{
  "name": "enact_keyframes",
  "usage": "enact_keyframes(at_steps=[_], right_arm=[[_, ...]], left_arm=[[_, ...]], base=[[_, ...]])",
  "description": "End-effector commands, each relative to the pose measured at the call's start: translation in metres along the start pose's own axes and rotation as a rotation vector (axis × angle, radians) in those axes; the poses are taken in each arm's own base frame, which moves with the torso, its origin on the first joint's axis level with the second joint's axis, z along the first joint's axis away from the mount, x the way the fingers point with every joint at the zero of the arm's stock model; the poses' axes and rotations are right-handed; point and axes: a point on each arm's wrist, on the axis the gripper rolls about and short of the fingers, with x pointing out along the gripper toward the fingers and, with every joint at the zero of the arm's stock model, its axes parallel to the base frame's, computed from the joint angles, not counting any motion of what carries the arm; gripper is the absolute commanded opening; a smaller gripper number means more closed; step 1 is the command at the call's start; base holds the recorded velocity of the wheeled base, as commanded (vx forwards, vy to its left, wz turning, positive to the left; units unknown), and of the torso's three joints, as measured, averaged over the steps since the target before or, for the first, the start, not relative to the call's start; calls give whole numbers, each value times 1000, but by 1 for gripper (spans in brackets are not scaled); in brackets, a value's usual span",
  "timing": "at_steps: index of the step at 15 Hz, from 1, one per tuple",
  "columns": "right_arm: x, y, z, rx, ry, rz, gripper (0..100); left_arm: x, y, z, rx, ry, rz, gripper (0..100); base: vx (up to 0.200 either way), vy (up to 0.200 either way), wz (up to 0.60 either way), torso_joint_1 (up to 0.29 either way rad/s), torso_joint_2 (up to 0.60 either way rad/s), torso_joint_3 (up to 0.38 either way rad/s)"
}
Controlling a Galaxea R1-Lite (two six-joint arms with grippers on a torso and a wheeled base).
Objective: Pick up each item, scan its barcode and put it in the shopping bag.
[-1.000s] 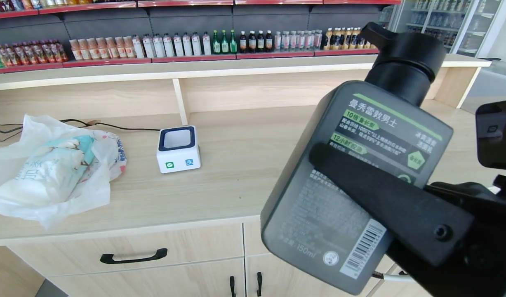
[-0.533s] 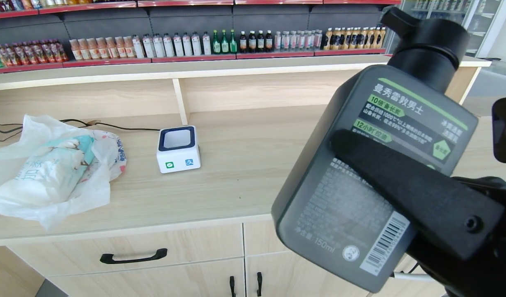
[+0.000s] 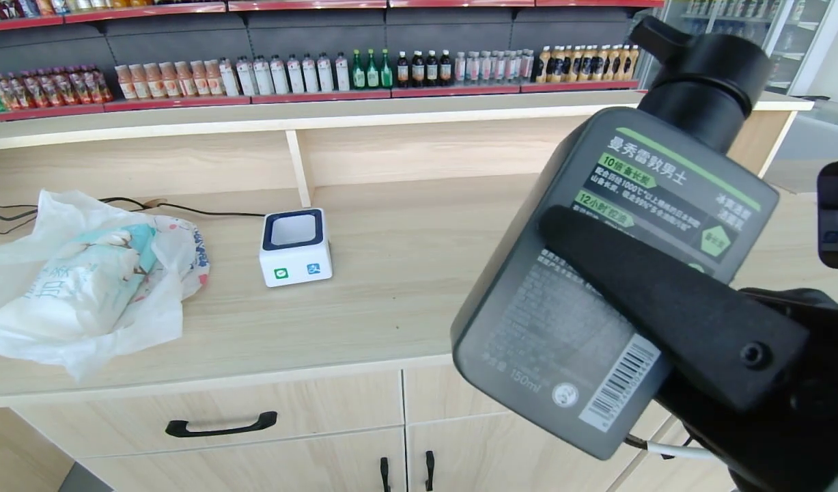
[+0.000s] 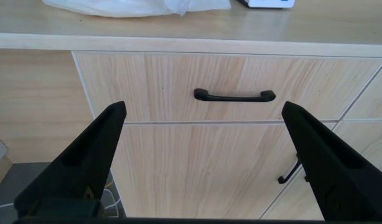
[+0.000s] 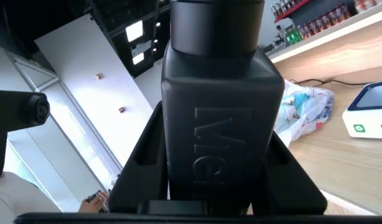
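My right gripper (image 3: 637,273) is shut on a dark grey pump bottle (image 3: 582,301), held high and close to the head camera at the right, tilted with its black cap toward the upper right. The bottle's barcode (image 3: 620,383) faces the camera at its lower corner. From the right wrist the same bottle (image 5: 219,124) stands between my fingers. A white scanner (image 3: 294,247) with a blue-framed window sits on the counter at centre left. The white shopping bag (image 3: 84,280), with a packet inside, lies at the far left. My left gripper (image 4: 203,162) hangs open below the counter edge, facing a drawer.
The wooden counter (image 3: 391,273) has a raised back ledge and a divider behind the scanner. A black cable (image 3: 186,207) runs along the counter behind the bag. Shelves of bottles (image 3: 323,72) line the far wall. A drawer with a black handle (image 4: 234,96) sits under the counter.
The right gripper carried the bottle up and to the right, then eased it slightly back left and tilted it. The bag and scanner kept their places.
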Motion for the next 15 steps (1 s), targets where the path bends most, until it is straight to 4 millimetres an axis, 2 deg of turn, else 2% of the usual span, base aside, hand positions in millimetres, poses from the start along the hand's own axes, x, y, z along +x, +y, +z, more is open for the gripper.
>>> enact_keyframes(at_steps=[1,8,9,11,13,14,15], right_arm=[[4,-2,-2,-12,-9,-18,0],[9,-17,-13,-366,-11,-154,0],[8,-17,-11,-398,-10,-161,0],[1,-30,-8,-532,31,-244,0],[-5,-46,-1,-627,11,-396,0],[-6,-51,4,-657,-6,-444,0],[-9,-64,18,-716,-44,-535,0]], left_arm=[[0,0,0,0,-1,0,100],[0,0,0,0,-1,0,100],[0,0,0,0,-1,0,100],[0,0,0,0,-1,0,100],[0,0,0,3,4,-1,100],[0,0,0,9,2,-1,100],[0,0,0,6,2,0,100]], base=[[0,0,0,0,0,0],[0,0,0,0,0,0],[0,0,0,0,0,0],[0,0,0,0,0,0],[0,0,0,0,0,0],[0,0,0,0,0,0],[0,0,0,0,0,0]])
